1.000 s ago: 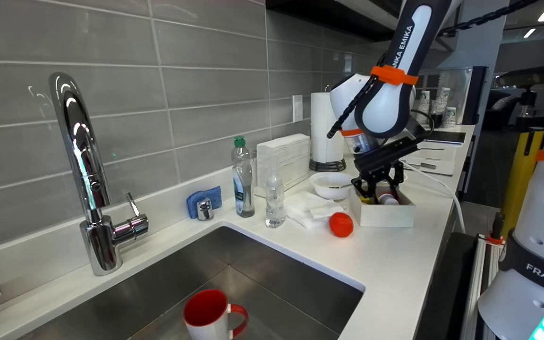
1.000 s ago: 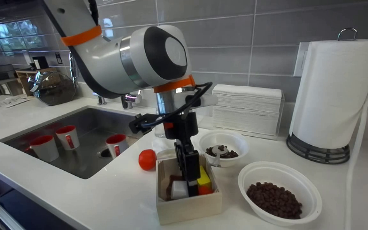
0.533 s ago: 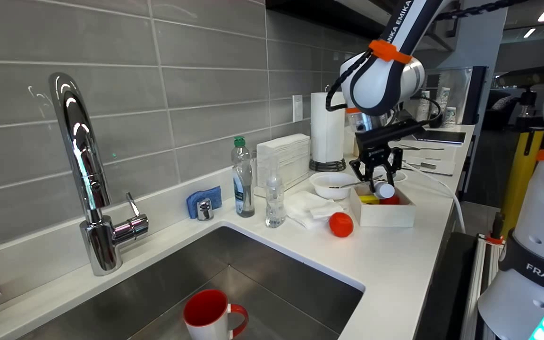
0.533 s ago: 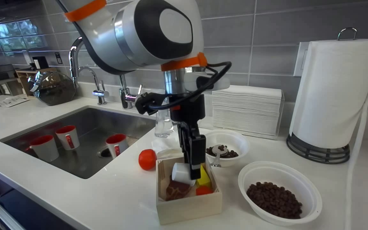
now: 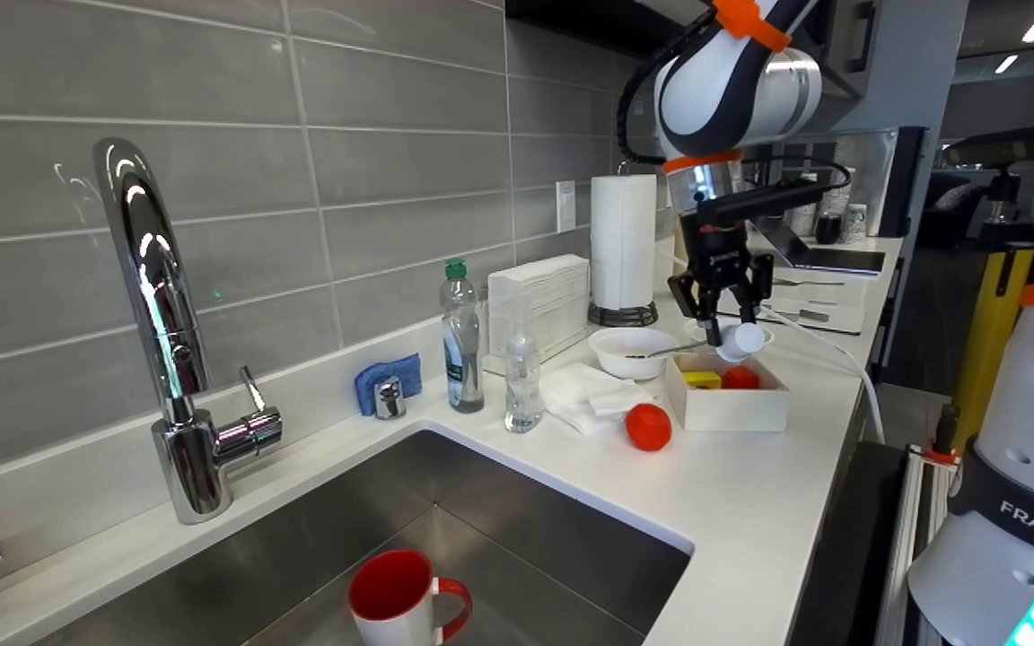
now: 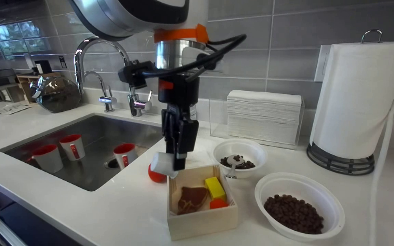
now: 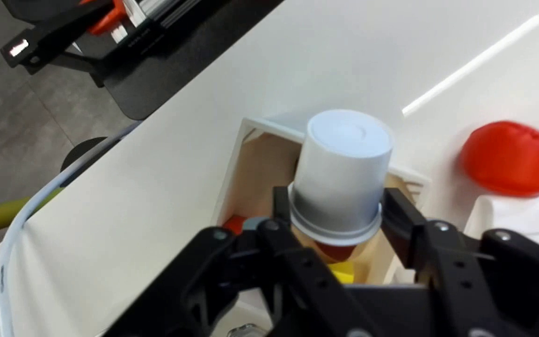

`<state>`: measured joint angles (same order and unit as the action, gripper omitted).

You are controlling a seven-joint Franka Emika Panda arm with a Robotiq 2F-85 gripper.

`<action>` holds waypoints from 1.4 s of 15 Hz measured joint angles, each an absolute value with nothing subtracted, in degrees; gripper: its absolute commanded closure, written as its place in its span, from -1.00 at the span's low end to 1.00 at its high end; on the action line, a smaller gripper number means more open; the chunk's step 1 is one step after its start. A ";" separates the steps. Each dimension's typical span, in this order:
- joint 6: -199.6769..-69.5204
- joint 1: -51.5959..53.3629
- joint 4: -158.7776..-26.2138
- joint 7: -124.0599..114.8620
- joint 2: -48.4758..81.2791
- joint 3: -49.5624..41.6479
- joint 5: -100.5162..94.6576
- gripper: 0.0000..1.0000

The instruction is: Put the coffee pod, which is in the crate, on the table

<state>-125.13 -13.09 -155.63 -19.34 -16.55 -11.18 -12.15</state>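
Note:
The coffee pod is a white cup with a flat base, seen in both exterior views (image 5: pixel 740 342) (image 6: pixel 162 164) and in the wrist view (image 7: pixel 344 173). My gripper (image 7: pixel 337 206) is shut on it, with a finger on each side of its rim. The pod is tilted sideways and held in the air above the crate's rim level. The crate (image 6: pixel 202 223) stands on the white table (image 6: pixel 125 212); it also shows in an exterior view (image 5: pixel 732 410). Inside it lie a brown steak-like piece (image 6: pixel 192 200), a yellow block (image 6: pixel 215 189) and an orange-red piece (image 6: pixel 218 204).
A red tomato-like object (image 5: pixel 648 427) lies beside the crate. White bowls with dark chips (image 6: pixel 296 186) (image 6: pixel 238 147) stand on the crate's other side. The sink (image 6: pixel 111 126) holds red-white mugs. Bottles (image 5: pixel 461 341), a napkin holder (image 6: pixel 263 118) and a paper-towel roll (image 6: pixel 357 102) stand toward the backsplash.
A second ago the gripper was down in the crate at the pod. It has lifted the pod out above the crate and shifted toward the red object's side.

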 measured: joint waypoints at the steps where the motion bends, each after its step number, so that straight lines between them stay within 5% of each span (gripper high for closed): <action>1: -123.13 -12.76 -156.23 -18.04 -18.33 -10.36 -11.30 0.46; 10: -114.37 -4.30 -157.70 -15.16 -24.31 2.25 -9.52 0.46; 21: -116.22 4.16 -154.92 -10.19 -9.45 10.50 -16.77 0.46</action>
